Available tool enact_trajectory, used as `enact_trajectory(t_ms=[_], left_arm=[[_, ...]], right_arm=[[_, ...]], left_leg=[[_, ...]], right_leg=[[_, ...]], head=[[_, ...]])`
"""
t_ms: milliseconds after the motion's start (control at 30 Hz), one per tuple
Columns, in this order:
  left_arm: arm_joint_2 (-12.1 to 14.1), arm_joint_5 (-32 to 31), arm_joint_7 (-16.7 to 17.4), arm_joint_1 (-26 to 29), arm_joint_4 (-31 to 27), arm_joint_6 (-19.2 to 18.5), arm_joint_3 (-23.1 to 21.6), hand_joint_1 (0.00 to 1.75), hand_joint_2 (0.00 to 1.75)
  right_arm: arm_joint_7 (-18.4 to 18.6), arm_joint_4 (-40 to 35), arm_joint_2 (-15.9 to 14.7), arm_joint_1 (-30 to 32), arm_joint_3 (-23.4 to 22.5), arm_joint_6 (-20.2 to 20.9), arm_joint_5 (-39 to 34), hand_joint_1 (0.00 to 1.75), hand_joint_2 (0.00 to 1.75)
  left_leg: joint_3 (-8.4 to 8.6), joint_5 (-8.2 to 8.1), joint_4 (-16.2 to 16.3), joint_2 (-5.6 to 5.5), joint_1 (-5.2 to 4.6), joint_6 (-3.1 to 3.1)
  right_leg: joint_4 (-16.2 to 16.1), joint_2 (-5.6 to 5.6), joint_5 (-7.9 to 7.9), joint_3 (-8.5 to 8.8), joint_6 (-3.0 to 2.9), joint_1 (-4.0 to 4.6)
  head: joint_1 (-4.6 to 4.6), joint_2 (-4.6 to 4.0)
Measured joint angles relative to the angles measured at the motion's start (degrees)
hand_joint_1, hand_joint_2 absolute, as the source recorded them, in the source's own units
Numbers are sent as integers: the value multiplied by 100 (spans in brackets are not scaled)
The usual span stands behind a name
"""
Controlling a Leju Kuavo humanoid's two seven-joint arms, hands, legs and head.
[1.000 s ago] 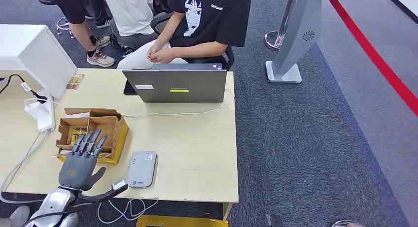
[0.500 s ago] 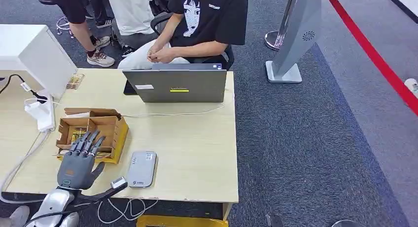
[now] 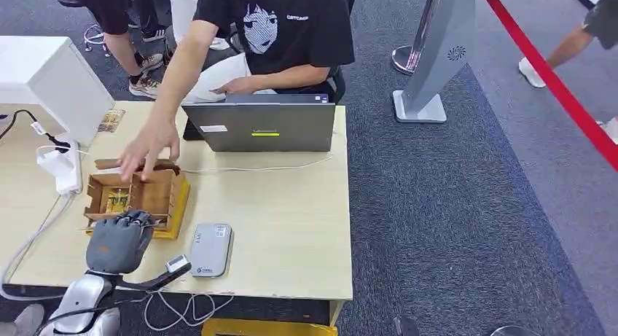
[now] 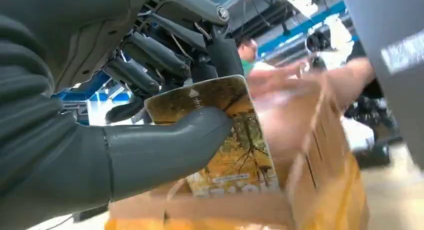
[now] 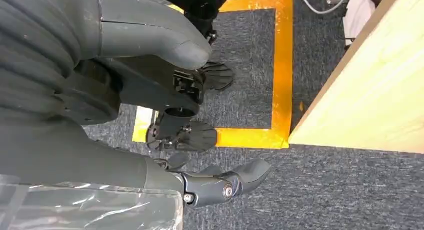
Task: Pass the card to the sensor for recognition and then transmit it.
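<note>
The card (image 4: 220,135) is now sitting pinched between the thumb and the darker fingers of the left robot hand (image 3: 120,241), right at the front rim of the cardboard box (image 3: 164,194). A second ago those fingers were stretched out flat over the box; now they are curling down into it, so the grasp looks freshly made and the card is not yet lifted clear. In the left wrist view its yellow printed face is standing partly out of the box.

A person's hand (image 3: 149,150) is reaching in across the tabletop (image 3: 291,205) and touching the box's far flap, where earlier both of that person's hands were folded behind the laptop (image 3: 262,126). That hand is probably steadying the box.

The grey sensor (image 3: 210,249) is lying just beside the box, so the next stage should be a short carry.

The right robot hand (image 5: 150,85) is hanging below the tabletop edge, fingers open and extended and holding nothing.
</note>
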Motion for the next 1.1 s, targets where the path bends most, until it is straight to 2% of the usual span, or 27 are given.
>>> enact_trajectory(t_ms=[300,533,933,1000,1100], left_arm=[[-7,79,0,-484,-444,-17,-2,175,175],[-15,168,-9,-977,-733,-199,-15,175,175],[-26,201,-11,-1124,-822,-197,-26,175,175],[-24,221,-11,-1141,-822,-197,-26,0,175],[-17,271,-2,-1139,-822,-197,-26,0,175]], right_arm=[[50,0,7,-14,-4,4,44,0,175],[63,0,22,-42,-9,4,83,0,175],[63,-2,26,-44,-9,9,101,0,175],[63,-2,31,-44,-9,11,101,0,175],[63,-4,33,-43,-9,11,103,0,175]], left_leg=[[0,3,1,1,0,-2],[0,3,1,5,0,-3],[-1,3,1,5,0,-3],[-1,3,1,5,0,-3],[-3,3,1,4,0,-3]], right_leg=[[0,3,6,6,-6,0],[1,5,8,8,-7,0],[1,5,8,5,-7,0],[1,5,8,6,-7,0],[1,5,7,6,-7,0]], head=[[0,0],[0,0],[0,0],[0,0],[2,0]])
